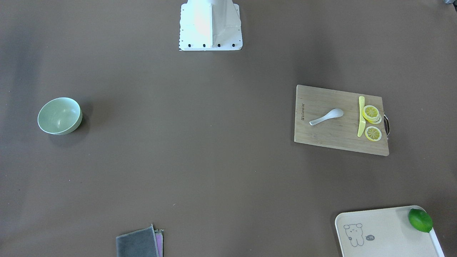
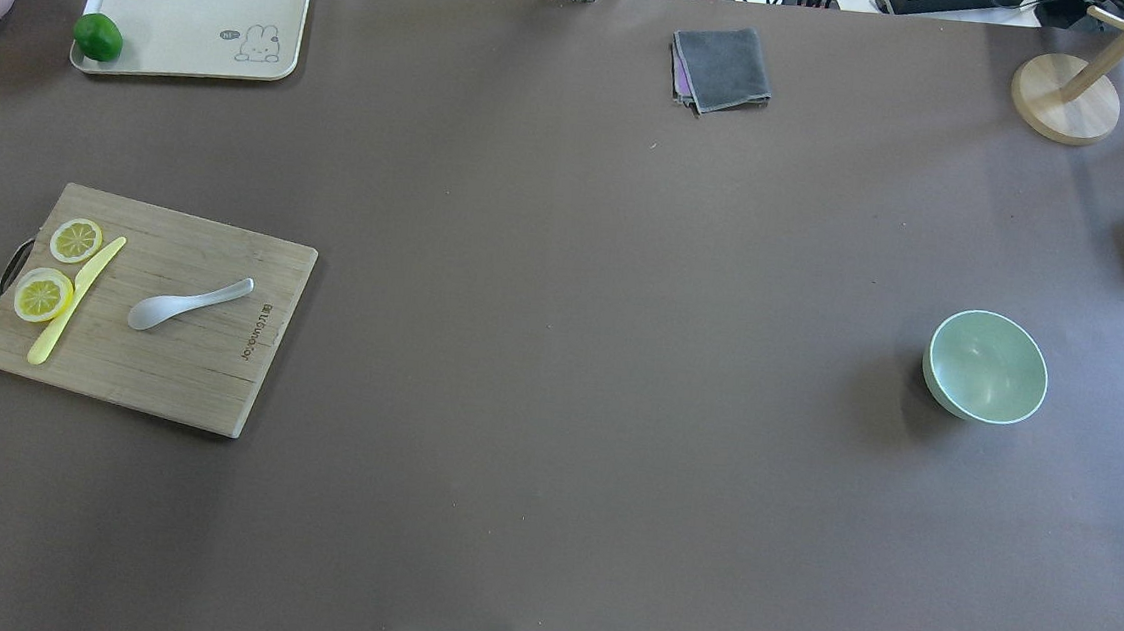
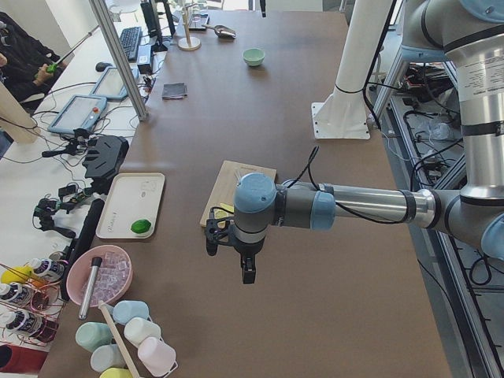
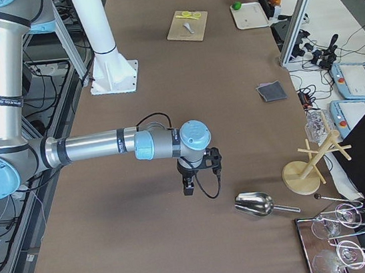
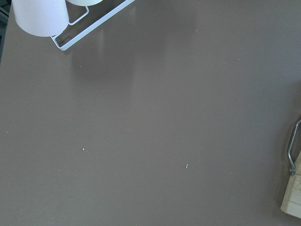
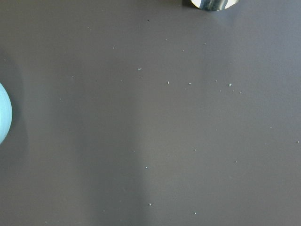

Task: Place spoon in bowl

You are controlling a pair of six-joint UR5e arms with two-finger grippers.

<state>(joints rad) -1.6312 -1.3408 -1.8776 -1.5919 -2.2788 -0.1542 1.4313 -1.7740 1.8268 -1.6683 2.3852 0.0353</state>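
Horizontally, both forearms stretch over the table (image 3: 331, 315), left gripper (image 3: 230, 257) and right gripper (image 4: 190, 188) pointing down, their open-or-closed state impossible to tell.

Silver arms (image 3: 370, 206), light-blue joint caps (image 3: 256, 193), white pedestal (image 1: 210, 25).

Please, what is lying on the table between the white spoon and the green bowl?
Only bare brown table, as the overhead view shows: past the cutting board under the spoon, nothing stands before the bowl.
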